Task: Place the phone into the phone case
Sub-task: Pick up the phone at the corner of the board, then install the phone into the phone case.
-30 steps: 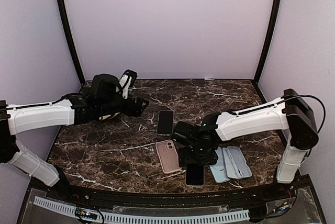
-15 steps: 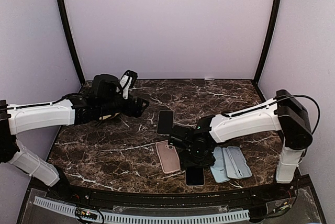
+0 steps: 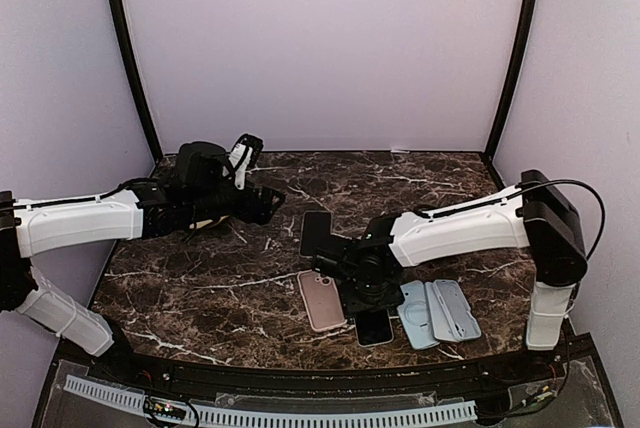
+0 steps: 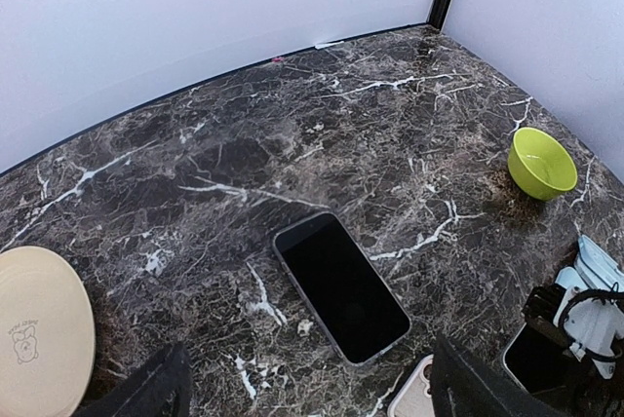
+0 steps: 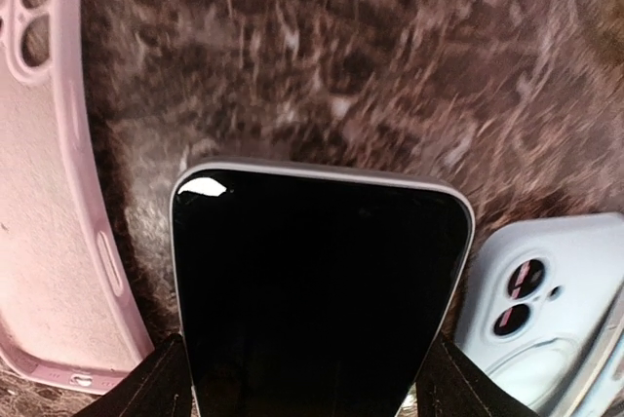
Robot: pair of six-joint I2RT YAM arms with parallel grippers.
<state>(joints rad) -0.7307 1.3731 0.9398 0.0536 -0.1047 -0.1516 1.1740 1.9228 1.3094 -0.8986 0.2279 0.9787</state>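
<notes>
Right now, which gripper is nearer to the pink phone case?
Right. The right gripper straddles a phone just beside the pink case; the left gripper hovers far off, toward the back left.

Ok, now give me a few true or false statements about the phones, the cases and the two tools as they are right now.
1. The right tool has a finger on either side of a dark-screened phone. True.
2. The pink case already has a phone in it. False: it lies empty beside that phone, with its camera cutouts open.
3. The left tool is open and holds nothing. True.
4. A second phone sits inside the green bowl. False: it lies flat on the marble table, well apart from the bowl, which looks empty.
</notes>
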